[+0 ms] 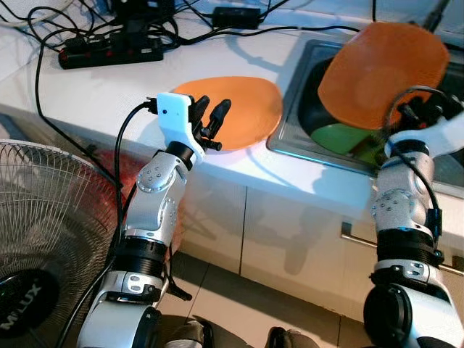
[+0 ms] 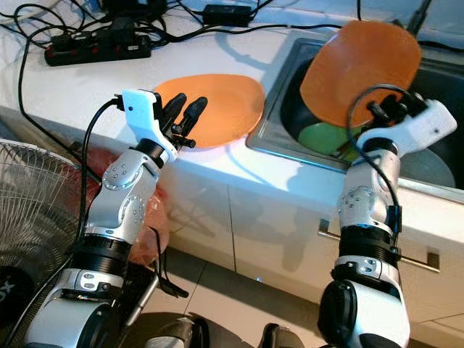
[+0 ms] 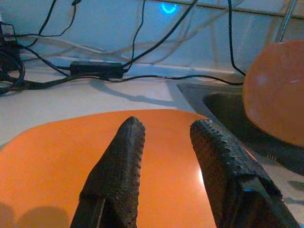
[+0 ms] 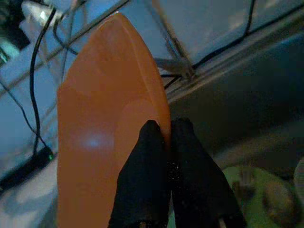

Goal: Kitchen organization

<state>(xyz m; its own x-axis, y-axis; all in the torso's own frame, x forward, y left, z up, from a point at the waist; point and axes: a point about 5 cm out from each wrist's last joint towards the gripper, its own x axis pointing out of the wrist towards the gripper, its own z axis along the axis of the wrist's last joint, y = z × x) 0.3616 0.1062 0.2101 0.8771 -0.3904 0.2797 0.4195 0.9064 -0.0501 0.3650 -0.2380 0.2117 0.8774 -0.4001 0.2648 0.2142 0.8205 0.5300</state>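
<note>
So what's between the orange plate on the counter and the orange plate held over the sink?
In the left eye view, the sink's steel rim and a strip of the open basin.

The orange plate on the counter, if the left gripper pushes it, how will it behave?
The plate on the counter looks rigid, so it should slide whole, not bend. Its glossy face suggests the left gripper may slip on it. Its edge seems to overhang the sink rim, so a push that way could tip it in.

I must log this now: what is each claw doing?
Left claw: open, over the orange plate on the counter.
Right claw: shut on the raised orange plate over the sink.
</note>
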